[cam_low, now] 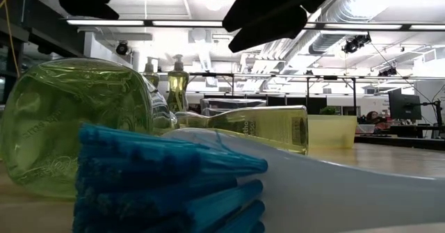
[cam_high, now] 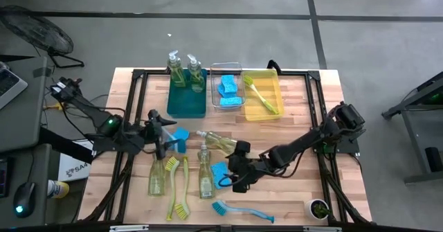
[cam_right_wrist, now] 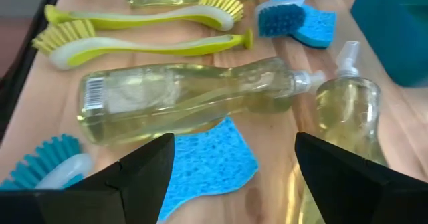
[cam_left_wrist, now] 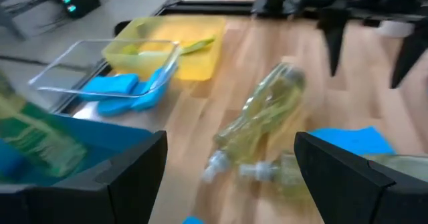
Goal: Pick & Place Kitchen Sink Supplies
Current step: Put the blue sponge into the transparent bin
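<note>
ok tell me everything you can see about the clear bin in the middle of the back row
The clear bin is a see-through, plastic-looking rectangular tub with a slim rim, sitting upright at the table's back edge. It stands between the teal bin and the yellow bin, apparently touching only the yellow one. Inside lie bright blue sponges, stacked loosely. Neither gripper is near it.

This looks like a big lab or workshop, not a home. The wooden table stands on a bare grey floor. A fan sits near the table's far left corner, and a keyboard and mouse lie off its left edge. Behind the table, long lights and silver pipes run along the high ceiling, with a screen on a far desk.
</note>
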`<action>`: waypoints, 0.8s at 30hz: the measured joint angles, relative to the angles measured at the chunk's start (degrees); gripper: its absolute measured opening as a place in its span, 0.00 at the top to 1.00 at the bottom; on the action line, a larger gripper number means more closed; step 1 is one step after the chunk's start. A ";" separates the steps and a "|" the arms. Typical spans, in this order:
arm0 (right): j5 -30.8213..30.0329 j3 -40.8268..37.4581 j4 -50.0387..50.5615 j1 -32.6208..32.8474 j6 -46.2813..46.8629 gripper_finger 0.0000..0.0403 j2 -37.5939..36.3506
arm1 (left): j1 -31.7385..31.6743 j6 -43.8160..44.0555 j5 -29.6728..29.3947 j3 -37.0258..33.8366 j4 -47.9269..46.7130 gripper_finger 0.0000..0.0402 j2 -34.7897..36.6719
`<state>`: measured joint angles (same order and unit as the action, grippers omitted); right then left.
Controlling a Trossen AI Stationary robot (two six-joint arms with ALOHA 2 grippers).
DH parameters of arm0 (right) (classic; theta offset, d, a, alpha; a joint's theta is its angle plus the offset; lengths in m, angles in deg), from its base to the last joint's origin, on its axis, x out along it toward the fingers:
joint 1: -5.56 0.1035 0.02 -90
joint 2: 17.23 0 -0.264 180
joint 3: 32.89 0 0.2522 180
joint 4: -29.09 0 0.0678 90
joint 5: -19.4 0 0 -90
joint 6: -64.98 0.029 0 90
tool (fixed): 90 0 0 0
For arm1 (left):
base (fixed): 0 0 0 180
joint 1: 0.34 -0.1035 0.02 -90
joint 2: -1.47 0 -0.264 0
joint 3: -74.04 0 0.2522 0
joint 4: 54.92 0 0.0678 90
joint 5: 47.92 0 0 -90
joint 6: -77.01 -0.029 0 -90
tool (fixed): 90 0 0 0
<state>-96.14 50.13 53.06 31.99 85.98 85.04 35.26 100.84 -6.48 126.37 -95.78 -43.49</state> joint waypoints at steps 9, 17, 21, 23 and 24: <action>5.57 0.00 -1.93 1.43 -0.53 0.25 4.28 | 3.42 -14.80 14.48 -13.75 26.60 0.20 5.94; 10.87 0.00 -2.28 1.48 -0.70 0.25 7.82 | 3.42 -22.07 23.67 -21.04 41.27 0.20 6.57; 12.35 0.00 -2.66 1.62 -0.88 0.25 9.30 | 3.42 -21.91 24.06 -21.53 41.92 0.20 6.90; 12.48 0.00 -2.82 1.85 -0.80 0.25 10.24 | 3.40 -21.90 24.56 -21.53 42.95 0.20 6.90; 12.48 0.00 -2.75 2.04 -0.79 0.25 10.69 | 3.41 -21.96 24.73 -21.53 43.27 0.20 6.88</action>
<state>-83.66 50.13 50.31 34.03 85.19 95.73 38.67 78.87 18.25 104.84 -52.50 -36.61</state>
